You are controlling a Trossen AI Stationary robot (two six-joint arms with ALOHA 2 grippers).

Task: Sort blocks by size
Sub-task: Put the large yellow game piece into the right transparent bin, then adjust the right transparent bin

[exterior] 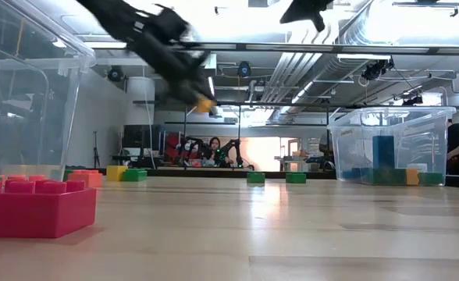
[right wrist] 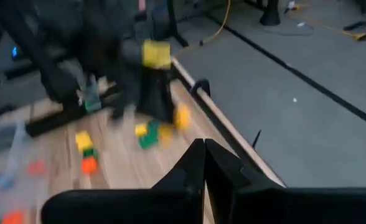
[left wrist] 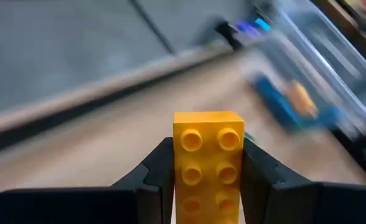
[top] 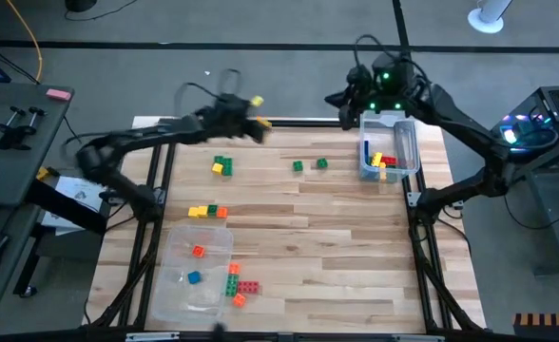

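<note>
Your left gripper [left wrist: 208,168] is clamped on a long yellow block [left wrist: 208,163]: the block stands between the two fingers [left wrist: 159,171], one pressed to each long side, its studded face toward the wrist camera and its far end projecting past the fingertips. From overhead you see this gripper [top: 251,122] raised above the table's [top: 356,247] far edge, left of centre, with the yellow block [top: 257,103] at its tip. The level view confirms that the block [exterior: 205,104] hangs well clear of the wood.

Your right gripper [right wrist: 204,149] has its fingers pressed together with nothing between them. It is moving over the far right corner, above the far end of a clear bin [top: 405,142] that holds red, yellow and blue blocks [top: 384,161].

On the table, a green and yellow pair [top: 222,166] lies near the far edge below your left gripper. Two green blocks [top: 309,165] sit near the middle of the far half. A yellow, green and orange row [top: 207,211] lies left of centre. A second clear bin [top: 196,271] at the near left holds an orange block [top: 198,251] and a blue block [top: 194,276]. Green, red and orange blocks [top: 240,283] lie just beside its right wall.
</note>
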